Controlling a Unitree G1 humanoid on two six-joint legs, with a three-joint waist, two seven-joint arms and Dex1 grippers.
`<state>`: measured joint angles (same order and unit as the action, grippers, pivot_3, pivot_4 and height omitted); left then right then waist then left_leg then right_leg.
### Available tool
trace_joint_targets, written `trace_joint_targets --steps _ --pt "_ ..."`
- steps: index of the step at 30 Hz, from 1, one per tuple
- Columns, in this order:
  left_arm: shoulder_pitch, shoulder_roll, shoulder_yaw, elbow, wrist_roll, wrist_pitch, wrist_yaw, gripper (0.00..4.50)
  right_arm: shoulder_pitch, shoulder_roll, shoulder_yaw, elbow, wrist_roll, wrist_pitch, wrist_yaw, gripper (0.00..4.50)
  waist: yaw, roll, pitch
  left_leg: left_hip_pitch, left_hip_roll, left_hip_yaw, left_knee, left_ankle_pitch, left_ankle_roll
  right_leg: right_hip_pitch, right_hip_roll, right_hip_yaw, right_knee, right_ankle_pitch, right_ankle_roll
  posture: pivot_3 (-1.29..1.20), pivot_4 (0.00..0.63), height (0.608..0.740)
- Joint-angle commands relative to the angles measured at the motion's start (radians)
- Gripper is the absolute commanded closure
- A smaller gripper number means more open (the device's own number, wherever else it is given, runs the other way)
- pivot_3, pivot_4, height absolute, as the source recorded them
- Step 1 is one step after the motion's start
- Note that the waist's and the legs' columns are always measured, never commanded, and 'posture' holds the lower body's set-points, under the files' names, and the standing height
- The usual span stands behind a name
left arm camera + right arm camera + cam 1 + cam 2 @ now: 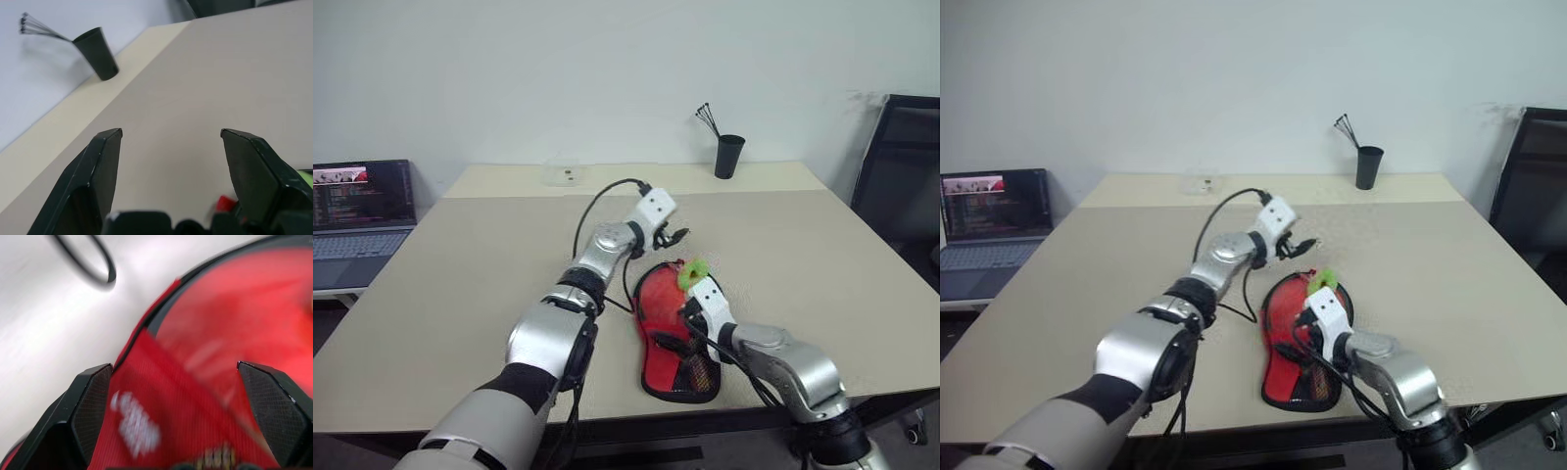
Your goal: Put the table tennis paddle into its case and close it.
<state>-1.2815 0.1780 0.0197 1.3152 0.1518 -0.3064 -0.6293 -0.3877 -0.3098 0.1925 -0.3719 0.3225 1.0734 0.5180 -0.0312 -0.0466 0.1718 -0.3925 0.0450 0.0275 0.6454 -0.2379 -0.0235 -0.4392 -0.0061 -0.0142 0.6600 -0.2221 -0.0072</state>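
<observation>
Right wrist view shows the right claw [173,396] spread wide just above the red case [671,333], which lies flat near the worktop [489,284] front edge, its green tag [693,273] at the far end. Whether the table tennis paddle is inside cannot be told. Beyond it the left claw [677,235] hangs open, holding nothing. A black cup [729,156] stands at the far edge.
</observation>
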Motion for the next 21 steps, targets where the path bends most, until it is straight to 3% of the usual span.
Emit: trace_joint_targets --steps 1,7,10,14,21 --pt "0.051 0.064 0.057 -0.083 -0.089 -0.005 -0.109 1.00 -0.013 -0.042 -0.080 -0.106 0.088 0.065 0.040 0.00 -0.002 0.000 0.000 0.000 0.000 0.000 0.000 0.000 0.000 0.000 0.000 0.000 0.000 0.000 0.000 0.00 0.150 0.740" --pt "0.226 0.134 0.109 -0.313 -0.260 0.106 -0.393 1.00 -0.050 -0.102 -0.151 -0.127 0.170 0.090 0.078 0.00 0.001 0.000 0.000 -0.001 0.001 0.000 0.000 0.000 0.000 0.000 0.001 0.000 0.000 0.000 0.000 0.00 0.150 0.740" --pt "0.418 0.160 0.093 -0.626 -0.368 0.283 -0.502 1.00 -0.083 -0.164 -0.179 -0.083 0.173 0.054 0.105 0.00 -0.002 0.000 0.000 -0.001 0.001 0.000 0.000 0.000 0.000 0.000 0.000 0.000 -0.001 0.000 0.000 0.00 0.150 0.740" --pt "0.608 0.190 0.039 -0.934 -0.431 0.459 -0.535 1.00 -0.144 -0.211 -0.173 -0.004 0.135 -0.033 0.101 0.00 0.000 0.001 0.001 0.000 0.001 0.001 0.000 0.000 0.000 -0.001 0.001 0.002 0.000 0.000 0.000 0.00 0.150 0.740" --pt "0.723 0.222 -0.031 -1.084 -0.446 0.537 -0.544 1.00 -0.233 -0.189 -0.046 0.190 -0.027 -0.269 0.074 0.00 0.002 0.001 0.000 0.002 0.001 0.000 0.001 0.000 0.000 0.001 0.001 0.002 0.002 0.000 0.000 0.00 0.150 0.740"
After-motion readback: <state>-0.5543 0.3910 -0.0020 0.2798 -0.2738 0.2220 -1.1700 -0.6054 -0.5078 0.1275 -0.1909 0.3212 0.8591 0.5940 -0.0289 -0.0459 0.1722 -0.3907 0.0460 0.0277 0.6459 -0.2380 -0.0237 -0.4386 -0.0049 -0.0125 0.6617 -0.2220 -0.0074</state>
